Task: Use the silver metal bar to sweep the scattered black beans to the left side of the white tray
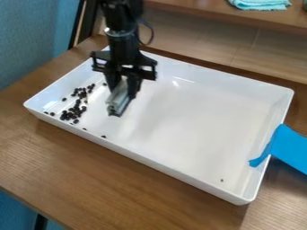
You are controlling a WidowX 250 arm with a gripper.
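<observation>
"Pale tool (117, 102): where is it held?"
"It is clamped in the claw (124, 85), tilted just below it, over the white tray (192, 121)."
"And the dark beans (69, 115)?"
"Scattered left of the claw, as viewed."

A turquoise cloth (260, 4) rests on a raised brown wooden shelf (198, 6) at the upper right — below spreads a brown wood-grain tabletop (90, 170). A bright blue strip of tape (291, 148) slants in from the right edge — a light-blue wall (30, 36) stands at the upper left
</observation>
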